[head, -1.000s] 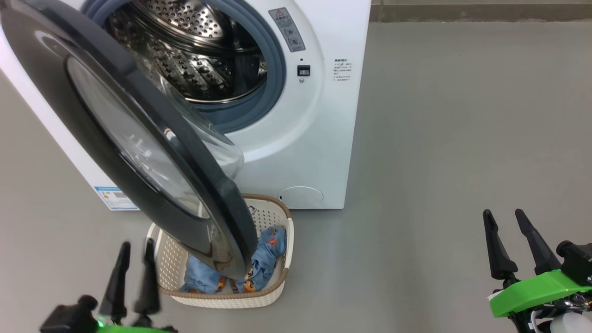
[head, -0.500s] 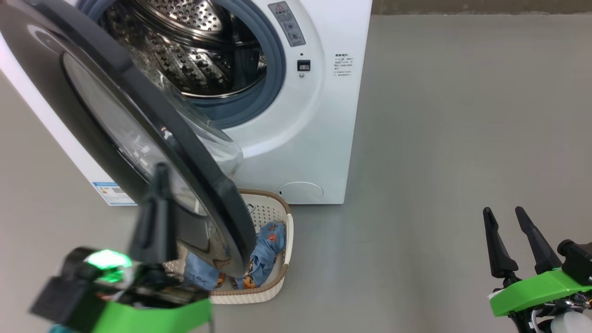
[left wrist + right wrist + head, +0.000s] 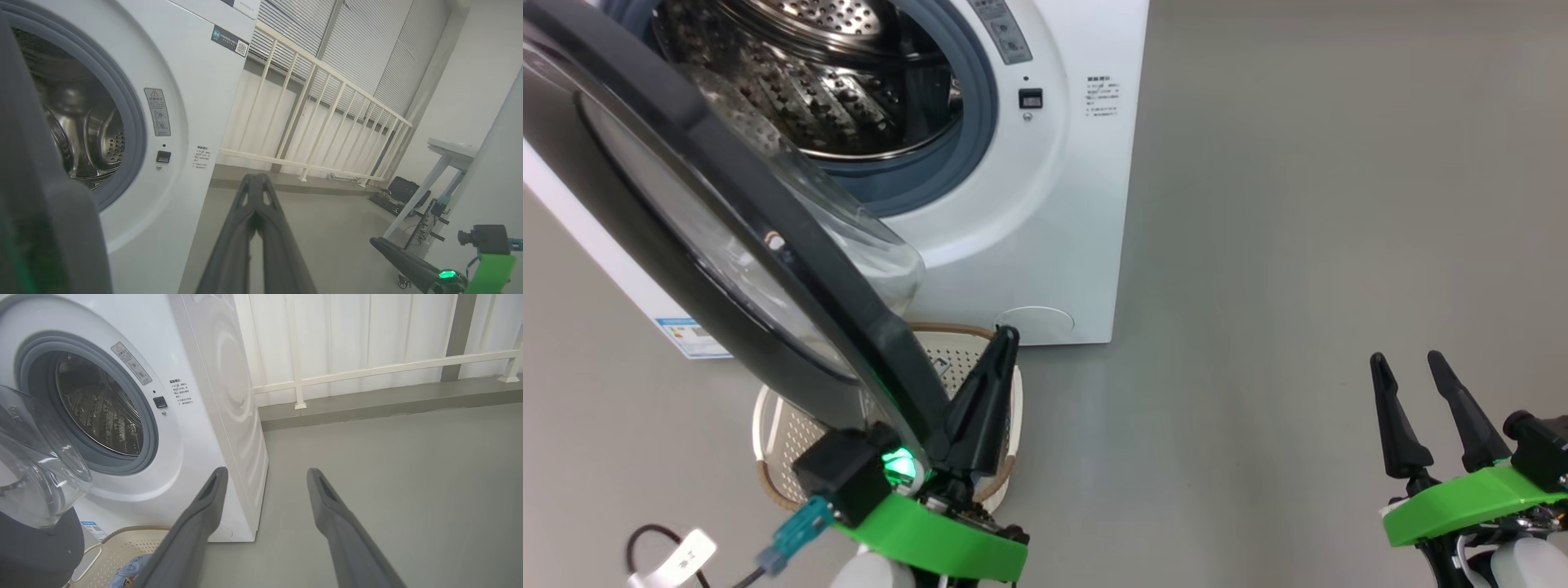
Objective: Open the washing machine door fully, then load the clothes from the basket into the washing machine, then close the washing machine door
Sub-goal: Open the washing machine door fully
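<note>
Round washing machine door, glossy black rim and clear glass bowl, stands swung out over the cream perforated plastic basket in front of the big white front-loading washing machine. Left gripper: 2 fingers pressed together, nothing between them, just beside the door's lower edge, above the basket. Right gripper: spread wide, empty, well apart. Light-blue printed clothes lie in the basket.
</note>
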Robot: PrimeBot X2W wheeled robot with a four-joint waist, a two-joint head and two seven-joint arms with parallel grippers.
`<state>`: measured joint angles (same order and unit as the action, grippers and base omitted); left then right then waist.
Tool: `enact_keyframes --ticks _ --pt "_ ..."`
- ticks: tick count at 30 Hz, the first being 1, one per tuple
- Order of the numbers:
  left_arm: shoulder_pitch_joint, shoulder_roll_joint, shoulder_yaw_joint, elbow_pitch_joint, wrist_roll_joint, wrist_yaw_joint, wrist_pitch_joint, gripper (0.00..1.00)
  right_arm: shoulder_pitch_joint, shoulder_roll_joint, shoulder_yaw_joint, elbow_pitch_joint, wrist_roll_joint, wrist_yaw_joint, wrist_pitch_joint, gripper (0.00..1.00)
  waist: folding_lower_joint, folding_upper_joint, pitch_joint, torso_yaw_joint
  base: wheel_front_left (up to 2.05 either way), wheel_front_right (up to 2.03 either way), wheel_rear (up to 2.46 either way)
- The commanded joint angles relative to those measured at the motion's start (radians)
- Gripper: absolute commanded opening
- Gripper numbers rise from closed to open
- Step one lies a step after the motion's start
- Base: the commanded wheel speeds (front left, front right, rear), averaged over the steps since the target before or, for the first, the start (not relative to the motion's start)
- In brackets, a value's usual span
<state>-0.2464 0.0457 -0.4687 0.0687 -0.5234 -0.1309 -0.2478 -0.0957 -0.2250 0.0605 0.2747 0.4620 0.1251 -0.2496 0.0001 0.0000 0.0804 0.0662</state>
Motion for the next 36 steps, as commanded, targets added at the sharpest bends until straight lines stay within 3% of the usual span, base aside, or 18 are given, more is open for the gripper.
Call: enact_keyframes --ticks 1,13,36 --pt "-0.046 0.005 0.021 0.001 -0.02 0.003 -0.01 0.0 -0.033 -0.021 0.02 -0.025 -0.016 0.006 -0.012 1.0 -0.0001 0.0 0.005 -0.005 0.0 0.0 0.0" --pt "-0.108 0.005 0.057 0.171 -0.085 0.025 -0.014 0.0 -0.039 -0.024 0.02 -0.028 -0.019 0.006 -0.012 1.0 -0.0001 0.0 0.005 -0.006 0.0 0.0 0.0" --pt "-0.072 0.005 0.165 0.217 -0.1 0.015 -0.014 0.0 -0.021 -0.032 0.004 -0.039 -0.022 0.006 -0.012 1.0 -0.0001 0.0 -0.018 0.045 0.0 0.0 0.0"
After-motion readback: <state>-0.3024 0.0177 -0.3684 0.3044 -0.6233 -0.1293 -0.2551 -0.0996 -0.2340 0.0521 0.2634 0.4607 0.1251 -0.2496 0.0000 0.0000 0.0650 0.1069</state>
